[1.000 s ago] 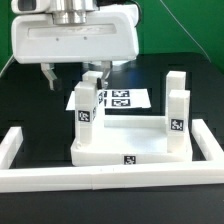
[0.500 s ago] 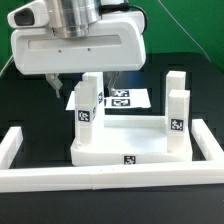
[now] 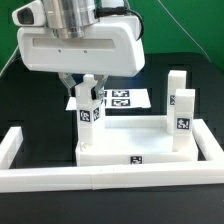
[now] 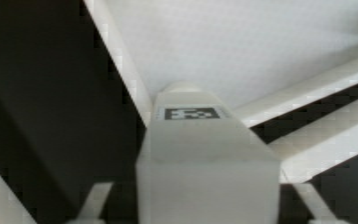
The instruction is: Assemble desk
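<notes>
Jaws stand narrow on either side of a leg (image 3: 88, 103), the one upright at the tabletop's (image 3: 125, 138) corner toward the exterior view's left; the gripper (image 3: 84, 86) comes down over the leg's top, and its fingers (image 3: 70, 88) sit close against the post, though the big white wrist housing hides whether the pads actually press it. In the wrist view the same leg (image 4: 197, 165) fills the middle of the picture, its tag facing the camera, and pale finger edges show low down just beside it, too blurred to tell contact.

Nearest the exterior camera lies the long white border frame (image 3: 110, 177), running across the front and turning back at both ends. Just behind it sits the tabletop, a white tray with a raised rim and a small tag on its front wall. Its flat floor also shows in the wrist view (image 4: 247, 40) beyond the leg.

On the exterior view's right, two more legs (image 3: 181, 118) stand upright at the tabletop's corners, one in front of the other, the nearer one showing a tag.

Farther back, flat on the dark table (image 3: 180, 50), the marker board (image 3: 122, 98) lies behind the tabletop, partly hidden by the gripped-side leg.
</notes>
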